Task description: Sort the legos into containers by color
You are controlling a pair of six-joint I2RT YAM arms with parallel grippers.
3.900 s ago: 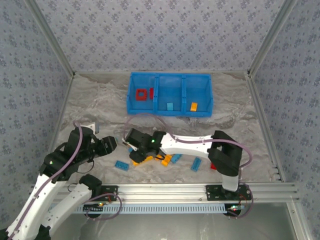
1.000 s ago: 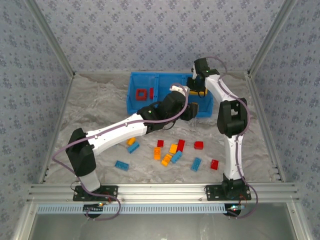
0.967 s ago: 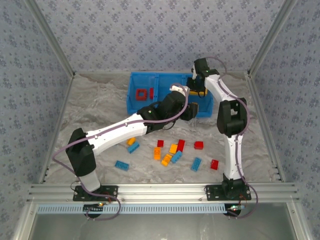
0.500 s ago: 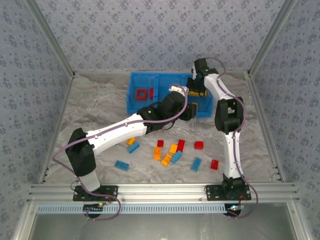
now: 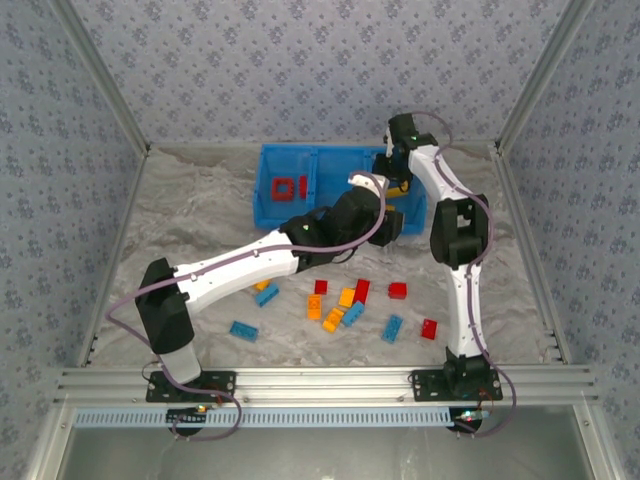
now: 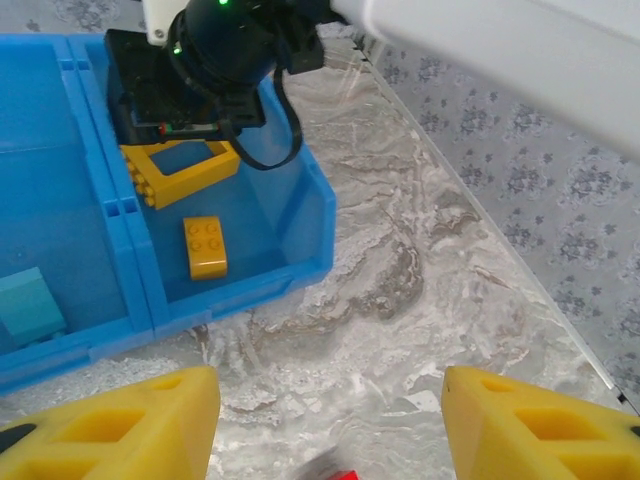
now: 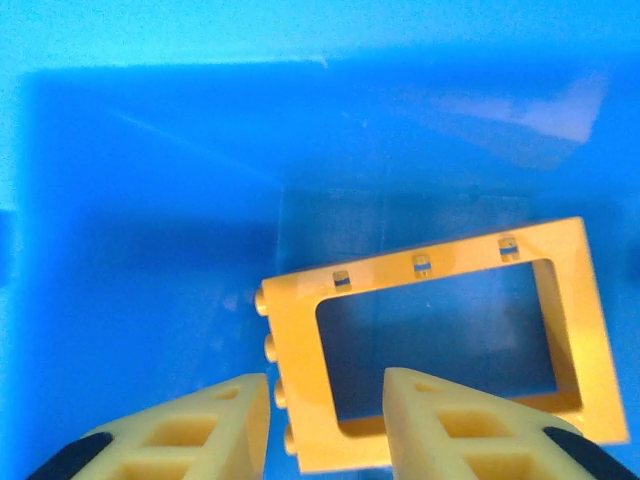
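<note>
The blue tray (image 5: 262,182) holds a red frame (image 5: 284,188) in its left compartment. My right gripper (image 7: 325,425) hangs open inside the right compartment (image 7: 130,200). The left bar of the yellow frame (image 7: 420,265) lies between its fingers with a gap on each side. In the left wrist view that frame (image 6: 180,170) rests tilted by a yellow brick (image 6: 205,247), under the right gripper's black body (image 6: 215,60). My left gripper (image 6: 330,430) is open and empty over the table before the tray's right corner (image 6: 310,215). Loose legos lie in front, among them a red brick (image 5: 397,290).
A light blue brick (image 6: 28,305) sits in the middle compartment. Several red, blue and orange bricks are scattered from a blue one (image 5: 243,330) to a red one (image 5: 429,329). The left arm (image 5: 250,265) stretches diagonally over the table. Patterned walls enclose the workspace.
My right gripper's fingers have parted from the yellow frame, which now lies in the right compartment. The left gripper has slid a little right, toward the tray's right end.
</note>
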